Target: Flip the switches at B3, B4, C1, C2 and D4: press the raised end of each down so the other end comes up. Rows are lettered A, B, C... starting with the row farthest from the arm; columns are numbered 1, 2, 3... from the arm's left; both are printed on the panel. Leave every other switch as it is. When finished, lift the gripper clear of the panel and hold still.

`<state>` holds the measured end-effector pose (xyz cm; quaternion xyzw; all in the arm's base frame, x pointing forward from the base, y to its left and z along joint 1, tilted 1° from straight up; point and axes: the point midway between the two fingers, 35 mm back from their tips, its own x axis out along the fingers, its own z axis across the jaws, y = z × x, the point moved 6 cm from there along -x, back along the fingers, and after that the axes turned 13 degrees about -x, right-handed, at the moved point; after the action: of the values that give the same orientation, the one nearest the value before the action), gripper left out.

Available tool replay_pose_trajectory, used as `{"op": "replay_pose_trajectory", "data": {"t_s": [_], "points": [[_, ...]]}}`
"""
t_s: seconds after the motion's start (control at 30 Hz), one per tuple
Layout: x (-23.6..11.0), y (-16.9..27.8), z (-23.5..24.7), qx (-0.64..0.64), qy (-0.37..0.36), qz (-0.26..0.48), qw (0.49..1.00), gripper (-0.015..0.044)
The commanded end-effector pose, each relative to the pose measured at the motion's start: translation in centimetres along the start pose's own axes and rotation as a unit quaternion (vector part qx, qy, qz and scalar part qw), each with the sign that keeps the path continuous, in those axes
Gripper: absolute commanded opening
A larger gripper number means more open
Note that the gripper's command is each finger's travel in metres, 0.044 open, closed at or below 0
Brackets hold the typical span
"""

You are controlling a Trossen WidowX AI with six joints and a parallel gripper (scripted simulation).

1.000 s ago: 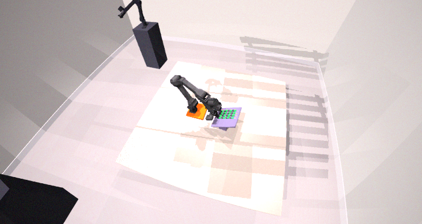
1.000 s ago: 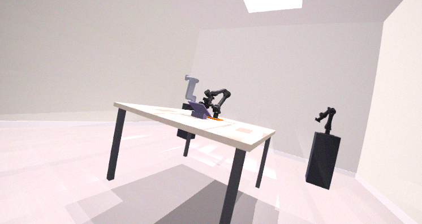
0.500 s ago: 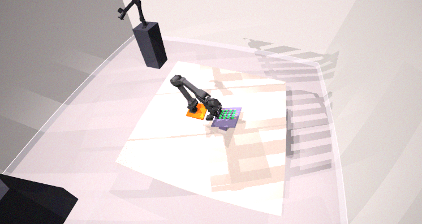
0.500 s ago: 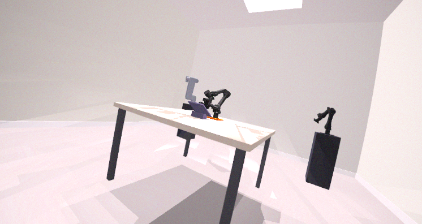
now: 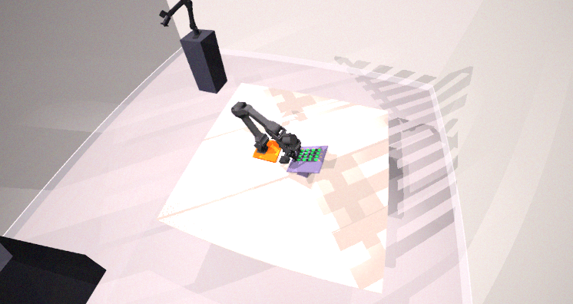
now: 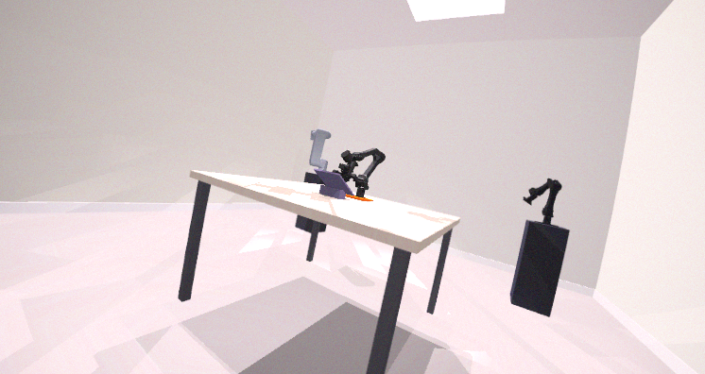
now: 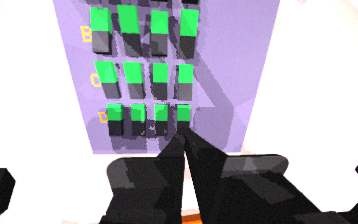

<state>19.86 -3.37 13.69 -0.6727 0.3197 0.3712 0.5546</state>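
Note:
A purple tilted switch panel (image 7: 240, 75) (image 5: 307, 166) (image 6: 329, 179) carries rocker switches, each half green and half dark grey. The wrist view shows rows B, C and D with yellow letters. My gripper (image 7: 183, 131) (image 5: 297, 154) is shut and empty. Its fingertips sit at the near, dark end of the D4 switch (image 7: 183, 114), at the right end of the nearest row. The C row switches (image 7: 135, 80) and the B row switches (image 7: 130, 31) lie farther up the panel. Whether the tips touch D4 I cannot tell.
The panel stands on a white table (image 5: 248, 213) (image 6: 394, 218). An orange base plate (image 5: 267, 153) (image 6: 359, 198) lies under the arm beside the panel. A second arm on a dark pedestal (image 5: 203, 59) (image 6: 539, 265) stands off the table.

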Motion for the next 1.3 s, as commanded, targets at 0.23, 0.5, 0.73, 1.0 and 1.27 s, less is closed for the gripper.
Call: {"op": "replay_pose_trajectory", "data": {"t_s": [0.23,0.5,0.73,1.0,1.27], "points": [[0.16,0.04,-0.01,0.001,0.001,0.001,1.000,0.0000],[0.26,0.04,-0.01,0.001,0.001,0.001,1.000,0.0000],[0.36,0.04,-0.01,0.001,0.001,0.001,1.000,0.0000],[0.47,0.04,-0.01,0.001,0.001,0.001,1.000,0.0000],[0.57,0.05,-0.01,0.001,0.001,0.000,1.000,0.0000]]}}
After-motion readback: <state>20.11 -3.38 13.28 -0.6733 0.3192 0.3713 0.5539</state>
